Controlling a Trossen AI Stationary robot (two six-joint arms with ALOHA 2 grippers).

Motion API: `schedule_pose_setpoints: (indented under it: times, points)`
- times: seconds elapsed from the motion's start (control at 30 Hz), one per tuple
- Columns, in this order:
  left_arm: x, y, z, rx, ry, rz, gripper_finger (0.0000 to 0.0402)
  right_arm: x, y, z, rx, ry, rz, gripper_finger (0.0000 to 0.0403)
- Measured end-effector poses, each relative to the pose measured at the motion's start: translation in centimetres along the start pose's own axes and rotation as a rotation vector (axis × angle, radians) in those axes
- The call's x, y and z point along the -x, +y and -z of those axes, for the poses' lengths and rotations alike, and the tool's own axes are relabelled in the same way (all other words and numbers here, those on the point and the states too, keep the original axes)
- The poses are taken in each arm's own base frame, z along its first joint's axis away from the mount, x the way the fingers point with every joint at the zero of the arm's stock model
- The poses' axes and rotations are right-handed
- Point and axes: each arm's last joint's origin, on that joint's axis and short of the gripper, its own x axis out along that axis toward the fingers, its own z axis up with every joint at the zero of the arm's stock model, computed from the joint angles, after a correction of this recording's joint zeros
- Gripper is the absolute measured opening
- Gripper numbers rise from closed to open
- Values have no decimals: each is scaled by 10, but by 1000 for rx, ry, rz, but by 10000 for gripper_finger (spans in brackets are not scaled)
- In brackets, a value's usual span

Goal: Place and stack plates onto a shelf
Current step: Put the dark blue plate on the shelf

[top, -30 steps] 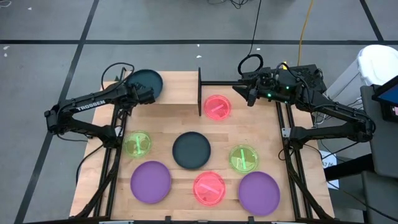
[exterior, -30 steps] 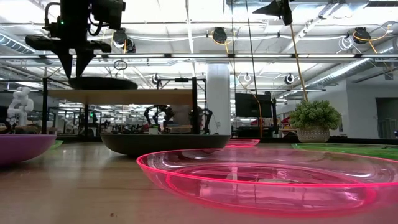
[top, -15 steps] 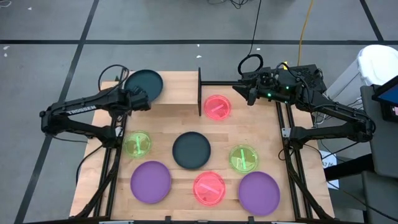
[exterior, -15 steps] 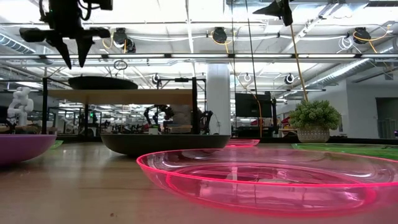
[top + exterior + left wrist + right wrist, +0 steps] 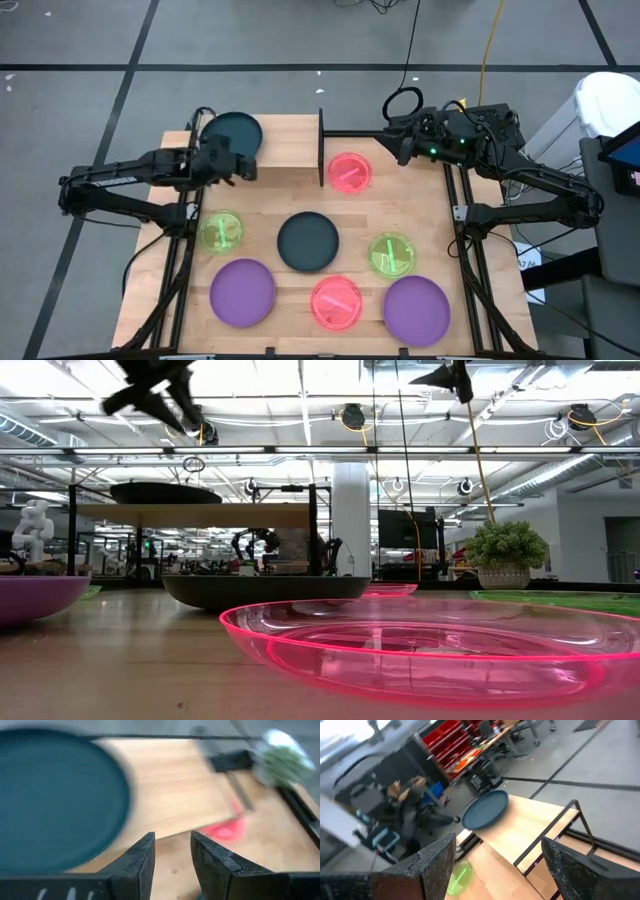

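Note:
A dark teal plate (image 5: 230, 133) (image 5: 55, 795) lies flat on the left part of the shelf (image 5: 285, 148), a light-wood board with a black upright panel (image 5: 320, 148) at its right end. My left gripper (image 5: 243, 168) (image 5: 172, 837) hovers open above the board's near edge, just beside that plate, and holds nothing. In the low view it (image 5: 160, 395) is high above the plate (image 5: 165, 493). My right gripper (image 5: 402, 152) (image 5: 497, 842) waits open at the table's far right. A pink plate (image 5: 350, 172) lies on the table right of the panel.
On the table lie a second dark plate (image 5: 307, 241), two green plates (image 5: 221, 232) (image 5: 392, 254), two purple plates (image 5: 243, 291) (image 5: 416, 310) and a second pink plate (image 5: 336, 302). The shelf's right part (image 5: 175, 785) is bare wood.
My left gripper has risen from near the teal plate on the shelf, moved a little toward the black panel and tipped from pointing down to slanting. The plate has stayed in place on the shelf. My right arm has kept still.

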Motion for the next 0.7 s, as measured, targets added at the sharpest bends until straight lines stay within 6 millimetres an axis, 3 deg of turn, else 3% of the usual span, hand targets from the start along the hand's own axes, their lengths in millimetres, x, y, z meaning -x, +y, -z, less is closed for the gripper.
schedule_pose_setpoints:
  times: [0.17,0.3,0.53,0.7]
  points:
    - [-16,-16,2,-277,-6,15,131,0,0,0,-72,-7,8,272]
    - [-39,-20,4,-372,13,-76,109,0,0,0,-73,-7,8,272]
    - [-81,-26,3,-358,43,-134,14,0,0,0,-102,-8,9,272]
    - [-106,-28,-6,-312,36,-103,6,0,-1,-2,-103,-38,30,272]
